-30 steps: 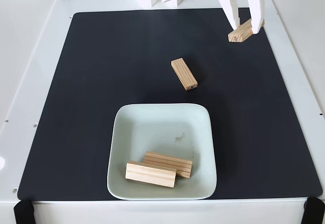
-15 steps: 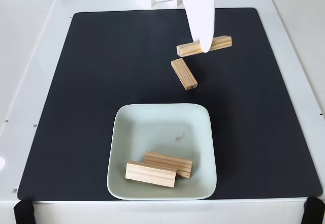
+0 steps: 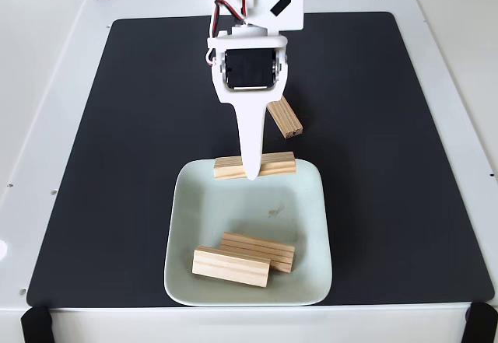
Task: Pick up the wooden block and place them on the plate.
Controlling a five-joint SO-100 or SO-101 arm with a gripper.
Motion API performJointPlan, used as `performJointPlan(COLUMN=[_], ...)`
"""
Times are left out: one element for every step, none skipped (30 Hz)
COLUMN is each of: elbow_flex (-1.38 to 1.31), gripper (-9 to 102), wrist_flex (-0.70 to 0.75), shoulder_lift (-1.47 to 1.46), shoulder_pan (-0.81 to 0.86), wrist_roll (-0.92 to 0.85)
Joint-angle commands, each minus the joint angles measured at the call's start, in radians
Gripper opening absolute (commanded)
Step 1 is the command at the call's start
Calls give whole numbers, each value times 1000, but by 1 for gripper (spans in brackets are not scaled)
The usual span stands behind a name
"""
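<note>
My claw (image 3: pixel 254 170) is clamped on the middle of a wooden block (image 3: pixel 274 163), which I carry over the far rim of the plate (image 3: pixel 307 226). Its long axis runs nearly left to right in the fixed view. I judge this the carrying step; next I should move further over the plate and let go. Two blocks (image 3: pixel 245 258) already lie there; another block (image 3: pixel 285 118) waits on the black mat (image 3: pixel 140 125).

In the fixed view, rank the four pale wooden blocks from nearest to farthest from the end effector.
1. The pale wooden block held by the end effector, over the far rim of the mint-green plate.
2. The loose pale wooden block on the black mat, just beyond the plate.
3. The upper pale wooden block lying in the plate, near side.
4. The front pale wooden block in the plate, nearest the camera.
</note>
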Motion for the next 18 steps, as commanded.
performJointPlan(elbow_flex=[-66,-71,-81,-98,-120,-143,-167,-190,-215,-236,-259,-276,-290,-301,-307,-313,-314,-314], gripper=[0,0,0,0,0,0,0,0,0,0,0,0,0,0,0,0,0,0], wrist_flex=[-3,-9,-12,-12,-12,-12,-12,-12,-12,-12,-12,-12,-12,-11,-11,-11,-12,-12], shoulder_lift=[-15,-32,-49,-67,-87,-106,-126,-143,-158,-173,-187,-199,-210,-218,-224,-229,-232,-233], shoulder_pan=[26,31,34,34,32,31,28,25,23,21,21,21,21,21,21,20,20,20], wrist_roll=[-6,-3,0,2,3,3,3,5,5,5,5,5,5,5,5,5,5,5])
